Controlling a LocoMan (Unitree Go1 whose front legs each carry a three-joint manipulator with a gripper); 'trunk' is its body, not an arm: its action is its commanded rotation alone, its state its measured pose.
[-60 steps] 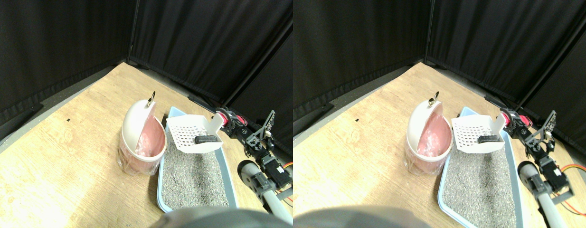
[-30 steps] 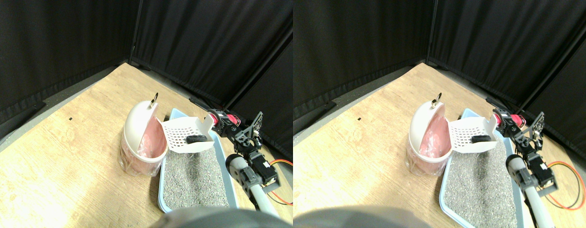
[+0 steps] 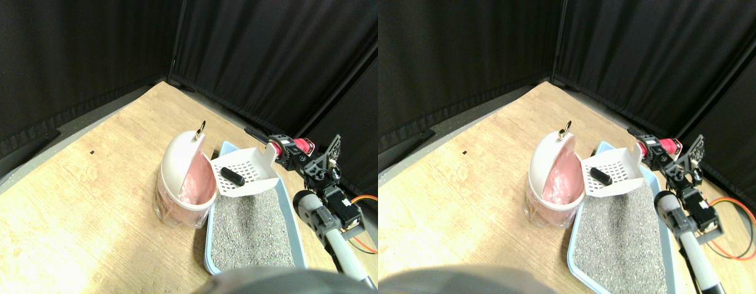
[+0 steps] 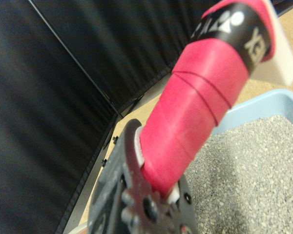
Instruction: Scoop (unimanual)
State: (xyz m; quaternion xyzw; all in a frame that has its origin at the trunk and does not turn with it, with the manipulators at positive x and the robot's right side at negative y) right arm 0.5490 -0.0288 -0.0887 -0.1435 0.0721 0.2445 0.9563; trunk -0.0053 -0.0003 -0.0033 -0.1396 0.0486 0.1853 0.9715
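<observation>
A white slotted scoop (image 3: 248,172) hangs tilted over the far end of the light blue litter tray (image 3: 208,236), its front lip at the rim of the white bin (image 3: 177,160) with the pink liner. A short black piece (image 3: 230,178) lies in the scoop close to that lip. My right gripper (image 3: 284,153) is shut on the scoop's red-wrapped handle (image 3: 299,146). In the wrist view the red handle (image 4: 195,107) runs out of the dark jaw frame, over grey litter (image 4: 254,165).
Grey litter (image 3: 249,226) fills the tray. The bin's lid stands swung up with a small metal ring (image 3: 200,128) on top. Black curtains (image 3: 78,55) close off the wooden floor (image 3: 78,202) behind. An orange cable (image 3: 367,198) lies to the right of my arm.
The scoop has swung left toward the bin and tipped its lip down. The black piece has slid from the scoop's near side to the lip by the bin.
</observation>
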